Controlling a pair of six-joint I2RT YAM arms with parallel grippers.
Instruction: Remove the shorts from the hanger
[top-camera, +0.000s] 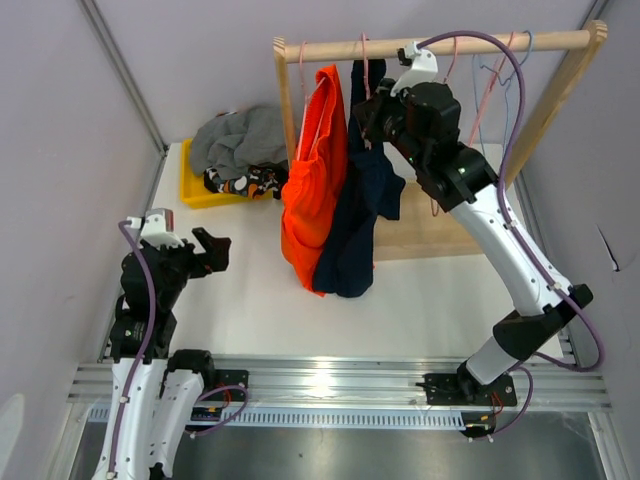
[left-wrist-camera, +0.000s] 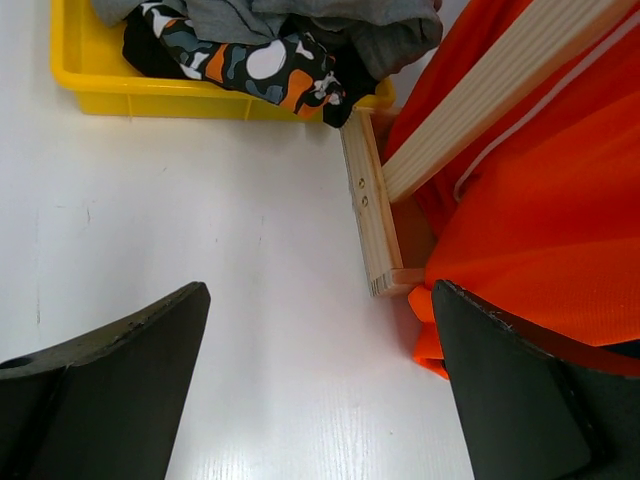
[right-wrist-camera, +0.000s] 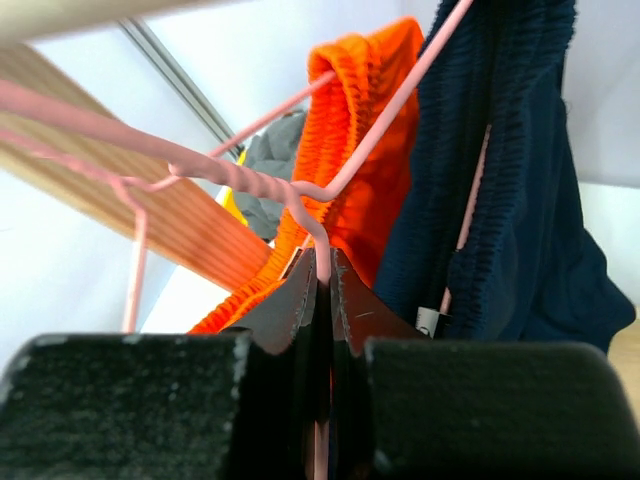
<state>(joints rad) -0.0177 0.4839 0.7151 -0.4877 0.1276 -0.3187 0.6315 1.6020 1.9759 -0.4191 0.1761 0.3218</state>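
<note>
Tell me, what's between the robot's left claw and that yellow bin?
Only bare white table separates the left gripper from the yellow bin, clearest in the left wrist view; the top view agrees.

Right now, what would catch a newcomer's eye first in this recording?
The bright orange shorts hang from the wooden rail at the centre of the overhead view, navy shorts right beside them. The right arm reaches up there, jaws shut on a pink hanger. At the far left, a yellow bin holds grey shorts and patterned shorts.
</note>
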